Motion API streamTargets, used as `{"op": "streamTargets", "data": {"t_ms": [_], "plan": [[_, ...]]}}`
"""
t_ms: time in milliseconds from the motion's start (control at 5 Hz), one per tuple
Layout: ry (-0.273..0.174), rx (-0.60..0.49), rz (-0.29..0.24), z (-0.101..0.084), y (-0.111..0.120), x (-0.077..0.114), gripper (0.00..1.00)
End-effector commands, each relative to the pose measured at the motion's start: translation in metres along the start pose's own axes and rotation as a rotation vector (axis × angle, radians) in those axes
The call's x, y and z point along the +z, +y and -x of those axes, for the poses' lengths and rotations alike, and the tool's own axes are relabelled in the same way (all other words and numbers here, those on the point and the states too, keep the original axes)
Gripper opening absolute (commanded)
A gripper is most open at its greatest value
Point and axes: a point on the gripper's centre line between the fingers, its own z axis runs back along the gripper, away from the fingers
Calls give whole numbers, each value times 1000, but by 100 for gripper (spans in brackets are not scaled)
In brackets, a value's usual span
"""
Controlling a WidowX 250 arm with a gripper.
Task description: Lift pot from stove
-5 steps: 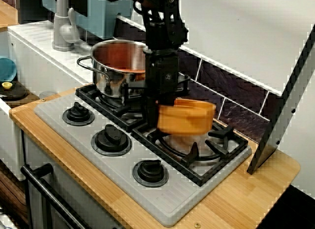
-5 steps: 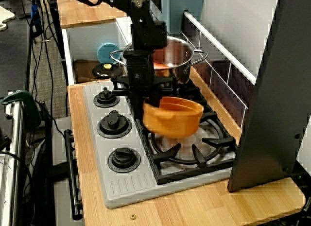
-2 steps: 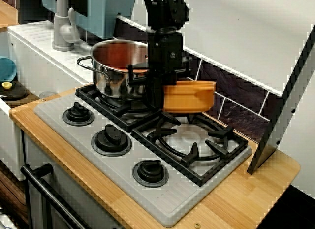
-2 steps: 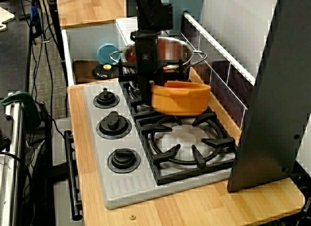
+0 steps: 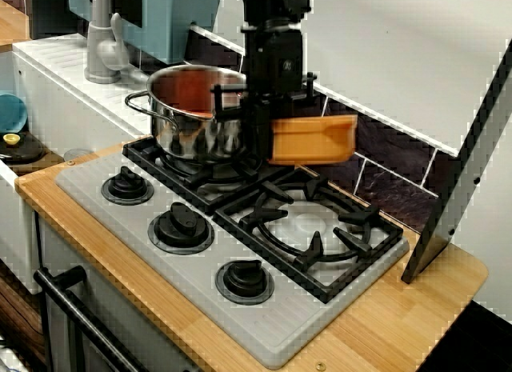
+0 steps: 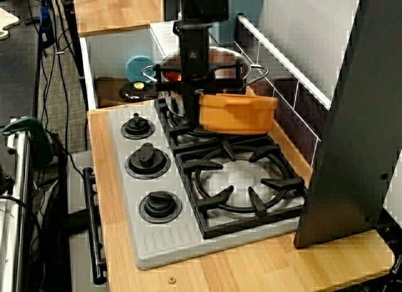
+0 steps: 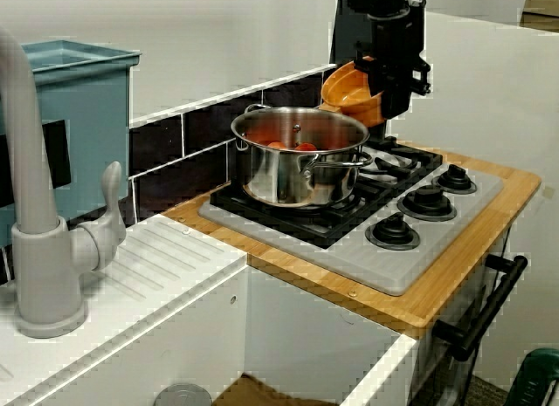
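Observation:
The orange pot (image 5: 312,140) (image 6: 237,113) (image 7: 349,95) hangs in the air well above the right burner grate (image 5: 308,228) of the grey stove (image 5: 264,324) (image 6: 151,242) (image 7: 384,266). My black gripper (image 5: 262,140) (image 6: 191,107) (image 7: 384,96) is shut on the pot's left rim, coming straight down from above. The pot is clearly tilted. Nothing rests on the right burner (image 6: 242,185) beneath it.
A taller steel pot (image 5: 188,108) (image 6: 220,69) (image 7: 297,153) with reddish contents stands on the left burner, right beside the gripper. Three black knobs (image 5: 181,226) line the stove's front. A dark slanted panel (image 6: 352,116) rises at the right. A grey faucet (image 7: 44,205) stands by the sink.
The gripper has risen with the orange pot, lifting it from just above the right burner to well above it, and moved slightly toward the back wall.

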Motion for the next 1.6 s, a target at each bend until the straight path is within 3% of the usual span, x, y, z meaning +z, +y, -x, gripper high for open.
{"op": "streamTargets", "data": {"t_ms": [0, 800, 1400], "plan": [[-31, -20, -118, -17, 7, 57, 0], [-88, -10, -190, -28, 12, 102, 0], [-94, -30, -238, -33, 7, 121, 0]]}}
